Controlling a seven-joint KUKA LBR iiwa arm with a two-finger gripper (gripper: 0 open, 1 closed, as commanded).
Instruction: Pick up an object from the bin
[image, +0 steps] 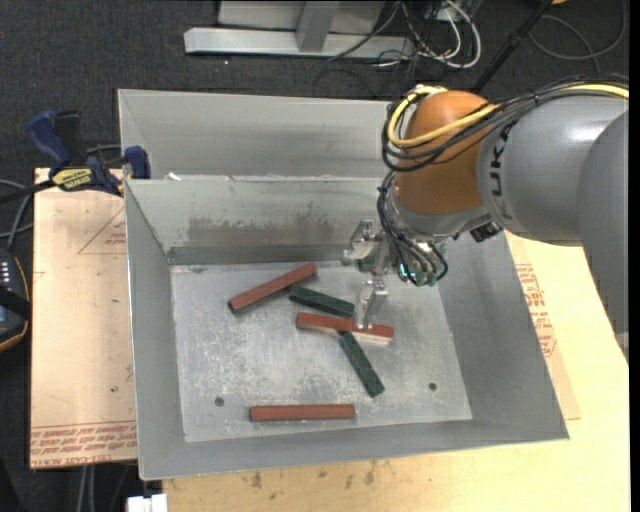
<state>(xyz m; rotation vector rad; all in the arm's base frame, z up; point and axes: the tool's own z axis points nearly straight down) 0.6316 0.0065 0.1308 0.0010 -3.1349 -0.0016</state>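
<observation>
Looking down, we see the grey metal bin as the biggest thing. The grey arm reaches in from the right, with its orange cover (445, 150) and looped cables above the grey metal bin (150, 330). Five flat bars lie on the bin floor. The front red bar (302, 412) lies alone near the front wall. The back red bar (272, 288) lies tilted toward the back left. The middle red bar (335, 323) lies at the centre, with the long green bar (362, 366) slanting forward from just beneath it and the short green bar (322, 300) just behind it. The pincer (371, 318) hangs over the right end of the middle red bar. We cannot tell whether it is spread or pressed together, nor whether it touches the bar.
</observation>
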